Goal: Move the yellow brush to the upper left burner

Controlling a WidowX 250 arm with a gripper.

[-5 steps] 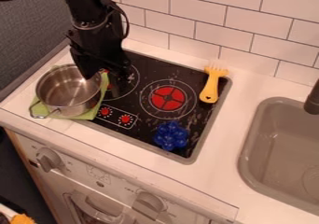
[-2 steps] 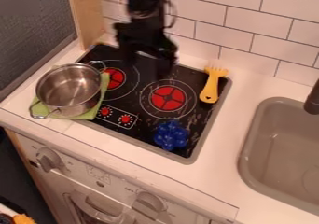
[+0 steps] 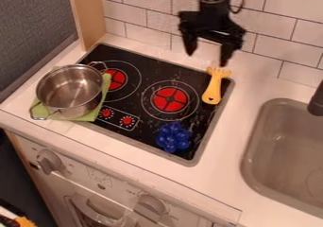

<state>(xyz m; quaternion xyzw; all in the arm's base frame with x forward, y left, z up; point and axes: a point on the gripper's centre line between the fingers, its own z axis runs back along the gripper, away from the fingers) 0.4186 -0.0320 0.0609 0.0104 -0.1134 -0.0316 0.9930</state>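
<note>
Along the desk (image 3: 224,174) we see the pot (image 3: 69,91) on the cloth (image 3: 93,113), the stovetop's (image 3: 148,60) left burner (image 3: 115,79) just right of it, then the right burner (image 3: 169,100) with the cluster (image 3: 173,137) before it, the brush (image 3: 215,86) on its right, the sink (image 3: 287,160) farther right, and the wall (image 3: 277,46) behind.

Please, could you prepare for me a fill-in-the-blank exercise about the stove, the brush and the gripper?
1. In the picture, the brush lies on the ____ side of the stove.
2. The pot stands on a cloth whose colour is ____.
3. The bumpy cluster near the stove's front edge is coloured ____.
4. The gripper hangs empty, its fingers not shut but ____.

Missing words: right; green; blue; open.
</note>
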